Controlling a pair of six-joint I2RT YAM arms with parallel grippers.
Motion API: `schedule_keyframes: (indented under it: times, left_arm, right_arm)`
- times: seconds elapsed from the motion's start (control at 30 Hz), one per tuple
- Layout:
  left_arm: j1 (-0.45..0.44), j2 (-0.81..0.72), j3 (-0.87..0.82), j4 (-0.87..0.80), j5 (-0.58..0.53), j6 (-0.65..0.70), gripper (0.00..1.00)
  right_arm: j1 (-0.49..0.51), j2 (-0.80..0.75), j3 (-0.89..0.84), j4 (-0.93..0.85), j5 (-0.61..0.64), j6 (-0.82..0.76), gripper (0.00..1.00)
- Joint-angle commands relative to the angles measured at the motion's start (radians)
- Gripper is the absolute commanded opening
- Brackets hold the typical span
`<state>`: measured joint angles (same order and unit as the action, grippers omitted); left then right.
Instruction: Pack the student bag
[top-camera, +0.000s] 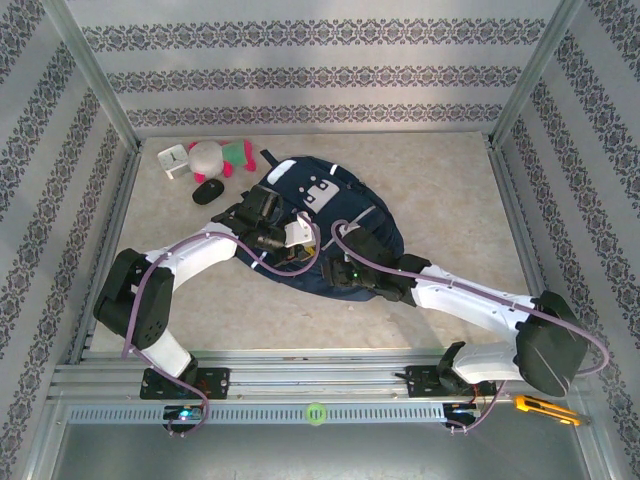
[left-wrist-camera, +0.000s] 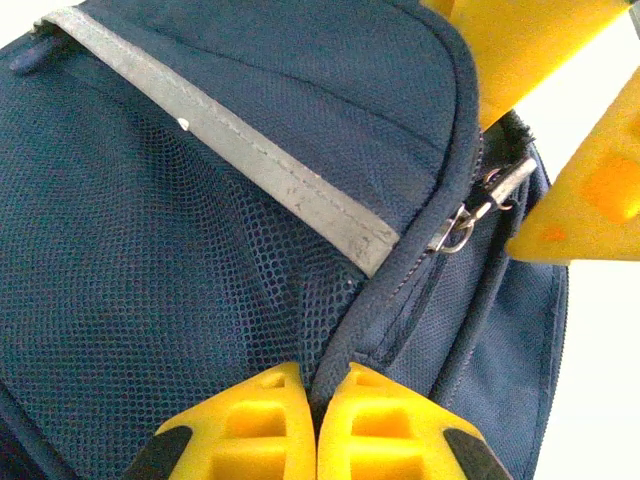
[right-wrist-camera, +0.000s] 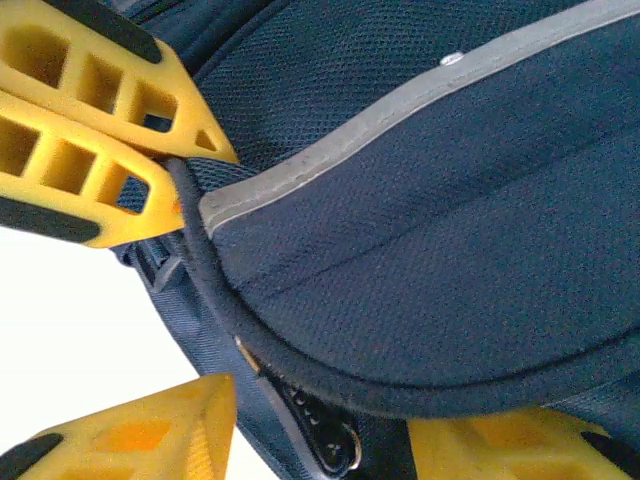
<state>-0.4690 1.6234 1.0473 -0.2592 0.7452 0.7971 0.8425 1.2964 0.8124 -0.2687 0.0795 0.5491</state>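
Student bag (top-camera: 365, 215) awaits unzipping; my left hand (left-wrist-camera: 317, 377) pinches its seam. My spread right hand (right-wrist-camera: 320, 415) should next grip the zip pull (left-wrist-camera: 465, 222).

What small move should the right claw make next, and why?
Probably close the right claw on the zip pull. Its jaws stand open on either side of that pull, while the left claw is shut on the piped edge of the student bag, bracing it for unzipping.

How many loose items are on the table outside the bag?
4. Three are at the table's far left beside the student bag: a small white block, a pink-green plush toy, a black mouse-shaped item. The other, an orange box cutter, is at the front right by the rail. More may be hidden beneath the bag.
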Motion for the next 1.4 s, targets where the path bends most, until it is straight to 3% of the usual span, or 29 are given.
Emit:
schedule_keyframes:
  times: [0.0, 0.13, 0.27, 0.63, 0.97, 1.0, 1.13, 1.27, 1.37]
  left_arm:
    - [0.004, 0.002, 0.040, 0.007, 0.105, -0.052, 0.00]
    - [0.004, 0.002, 0.039, 0.013, 0.077, -0.052, 0.00]
    - [0.023, -0.003, 0.024, 0.002, 0.043, -0.033, 0.00]
    - [0.095, -0.044, -0.026, -0.075, -0.004, 0.030, 0.00]
    - [0.123, -0.091, -0.062, -0.095, -0.012, 0.062, 0.00]
    - [0.123, -0.099, -0.062, -0.098, -0.008, 0.057, 0.06]
    - [0.094, -0.135, -0.053, -0.041, 0.074, -0.084, 0.52]
    - [-0.063, -0.189, -0.106, 0.159, -0.145, -0.245, 0.65]
    - [-0.159, -0.197, -0.146, 0.315, -0.204, -0.328, 0.69]
  right_arm:
    - [0.003, 0.031, 0.045, 0.020, 0.077, -0.006, 0.39]
    - [0.000, 0.041, 0.068, -0.016, 0.124, 0.002, 0.13]
    - [-0.023, -0.016, 0.052, -0.095, 0.129, -0.010, 0.02]
    - [-0.276, -0.181, -0.053, -0.216, -0.091, -0.092, 0.00]
    - [-0.323, -0.146, -0.044, -0.177, -0.200, -0.150, 0.00]
    - [-0.321, -0.147, -0.049, -0.155, -0.242, -0.160, 0.00]
    - [-0.312, -0.149, -0.061, -0.116, -0.289, -0.167, 0.00]
    - [-0.317, -0.146, -0.065, -0.099, -0.321, -0.171, 0.00]
    - [-0.330, -0.141, -0.083, -0.052, -0.379, -0.150, 0.00]
